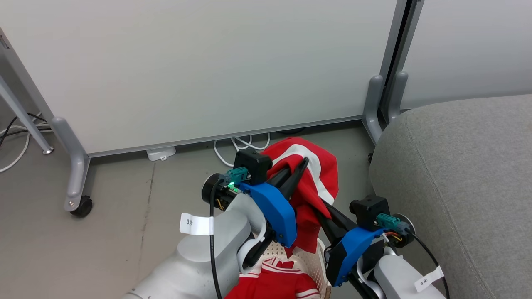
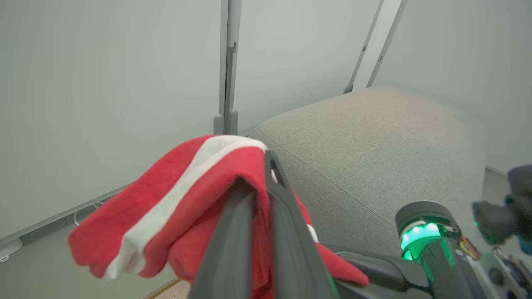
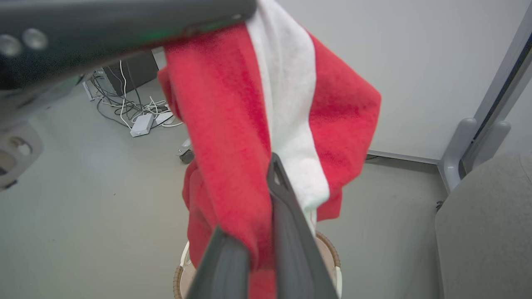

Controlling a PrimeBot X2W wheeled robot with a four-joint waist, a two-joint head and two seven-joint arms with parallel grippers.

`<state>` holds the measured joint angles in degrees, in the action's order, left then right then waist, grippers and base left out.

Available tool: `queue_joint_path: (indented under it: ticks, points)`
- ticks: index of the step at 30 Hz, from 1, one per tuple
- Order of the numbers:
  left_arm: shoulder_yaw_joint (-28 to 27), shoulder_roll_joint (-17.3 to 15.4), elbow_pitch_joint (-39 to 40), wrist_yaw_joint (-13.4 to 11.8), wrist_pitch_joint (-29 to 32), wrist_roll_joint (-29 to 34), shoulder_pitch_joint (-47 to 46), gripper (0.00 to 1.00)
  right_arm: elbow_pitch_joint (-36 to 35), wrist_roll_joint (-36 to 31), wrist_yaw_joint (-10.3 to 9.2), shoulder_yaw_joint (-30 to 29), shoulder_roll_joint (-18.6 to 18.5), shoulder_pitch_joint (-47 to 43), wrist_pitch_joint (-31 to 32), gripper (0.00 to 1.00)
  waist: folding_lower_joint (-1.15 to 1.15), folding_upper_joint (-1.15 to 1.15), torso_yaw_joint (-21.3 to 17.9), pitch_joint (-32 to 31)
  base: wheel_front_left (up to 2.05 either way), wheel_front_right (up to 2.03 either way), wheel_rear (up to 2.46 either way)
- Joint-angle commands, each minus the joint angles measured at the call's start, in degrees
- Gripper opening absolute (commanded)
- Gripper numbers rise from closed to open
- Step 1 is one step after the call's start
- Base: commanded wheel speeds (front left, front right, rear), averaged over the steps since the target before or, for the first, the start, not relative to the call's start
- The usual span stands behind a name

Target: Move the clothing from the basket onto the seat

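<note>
A red garment with a white stripe [image 1: 320, 178] hangs lifted above the basket [image 1: 314, 259], draped over both grippers. My left gripper [image 1: 301, 166] is shut on its upper fold, with red fabric pinched between the fingers [image 2: 255, 174]. My right gripper [image 1: 322, 209] is shut on a lower part of the same garment [image 3: 232, 124], its tips buried in the cloth [image 3: 249, 199]. A second red garment with white trim [image 1: 274, 280] lies in the basket, whose brown rim [image 3: 328, 247] shows below. The grey seat [image 1: 457, 174] lies right of the grippers, with bare cushion [image 2: 374, 149].
White partition panels stand behind, on grey feet with a caster [image 1: 81, 205]. White cables [image 1: 241, 145] and a small adapter [image 1: 161, 153] lie on the floor by the panel. More cables [image 3: 133, 112] lie farther left. Grey floor spreads left of the basket.
</note>
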<state>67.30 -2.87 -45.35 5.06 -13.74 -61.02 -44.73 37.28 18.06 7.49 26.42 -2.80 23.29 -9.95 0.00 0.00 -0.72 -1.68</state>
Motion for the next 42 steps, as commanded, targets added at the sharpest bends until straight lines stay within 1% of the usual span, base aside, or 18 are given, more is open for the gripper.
queue_joint_path:
  ticks: [1, 2, 3, 4, 5, 15, 20, 22, 26, 32, 35, 38, 42]
  points:
    - [-0.04, -0.03, -0.08, -0.07, -0.54, -0.06, -1.05, 0.00, 0.23, 0.49, 0.01, 0.10, -0.16, 0.63, -0.30, 0.00, 0.00, 0.00, -0.02, -0.01, 0.00, 0.00, 0.00]
    - [0.05, -0.03, -0.14, -0.06, -0.56, -0.18, -1.12, 0.06, 0.39, 0.48, 0.01, 0.17, -0.16, 0.74, -0.32, 0.00, 0.00, 0.00, -0.04, -0.01, 0.00, 0.00, 0.00]
    - [0.13, -0.03, -0.17, -0.06, -0.63, -0.30, -1.13, 0.33, 0.52, 0.59, 0.01, 0.21, -0.16, 0.84, -0.46, 0.00, 0.00, 0.00, -0.06, -0.02, 0.00, 0.00, 0.00]
    - [0.24, -0.04, -0.21, -0.05, -0.61, -0.38, -1.18, 0.65, 0.62, 0.62, 0.01, 0.23, -0.16, 0.91, -0.56, 0.00, 0.00, 0.00, -0.06, -0.02, 0.00, 0.00, 0.00]
    - [0.36, -0.04, -0.26, -0.11, -0.63, -0.35, -1.25, 1.00, 0.76, 0.58, 0.01, 0.24, -0.16, 0.99, -0.62, 0.00, 0.00, 0.00, -0.04, -0.03, 0.00, 0.00, 0.00]
    - [0.62, -0.04, -0.64, -0.55, -1.07, -0.83, -1.12, 1.00, 1.53, 0.91, 0.01, -0.11, -0.16, 1.50, -1.47, 0.00, 0.00, 0.00, 0.00, 0.08, 0.00, 0.00, 0.00]
    - [-1.43, -0.55, -0.20, -1.04, -1.48, 1.28, 0.48, 1.00, 1.95, 0.56, 0.01, -1.16, -0.16, 1.59, -1.99, 0.00, 0.00, 0.00, 0.29, 0.12, 0.00, 0.00, 0.00]
    - [-4.11, -1.60, 1.91, -1.54, -1.52, 3.70, 1.42, 1.00, 2.03, 0.19, 0.01, -1.79, -0.16, 1.64, -2.20, 0.00, 0.00, 0.00, 0.43, 0.30, 0.00, 0.00, 0.00]
    - [-9.77, -4.02, 7.62, -2.38, -1.51, 10.36, 6.46, 1.00, 2.04, -0.42, 0.01, -3.22, -0.16, 1.59, -2.54, 0.00, 0.00, 0.00, 0.82, 0.73, 0.00, 0.00, 0.00]
    - [-17.88, -6.92, 16.62, -0.96, -1.52, 21.32, 15.80, 1.00, 1.75, -1.39, 0.01, -5.53, -0.16, 1.55, -2.88, 0.00, 0.00, 0.00, 1.26, 1.28, 0.00, 0.00, 0.00]
    - [-21.67, -7.53, 20.68, 0.15, -1.52, 26.25, 19.78, 1.00, 1.65, -1.92, 0.01, -6.45, -0.16, 1.58, -3.04, 0.00, 0.00, 0.00, 1.30, 1.50, 0.00, 0.00, 0.00]
    - [-24.49, -8.07, 24.00, 1.35, -1.53, 30.35, 23.69, 1.00, 1.43, -2.23, 0.01, -6.98, -0.16, 1.52, -3.03, 0.00, 0.00, 0.00, 1.20, 1.66, 0.00, 0.00, 0.00]
    - [-28.30, -8.22, 27.50, 2.19, -1.54, 33.26, 28.26, 1.00, 1.19, -2.38, 0.01, -7.48, -0.16, 1.14, -3.07, 0.00, 0.00, 0.00, 0.97, 1.70, 0.00, 0.00, 0.00]
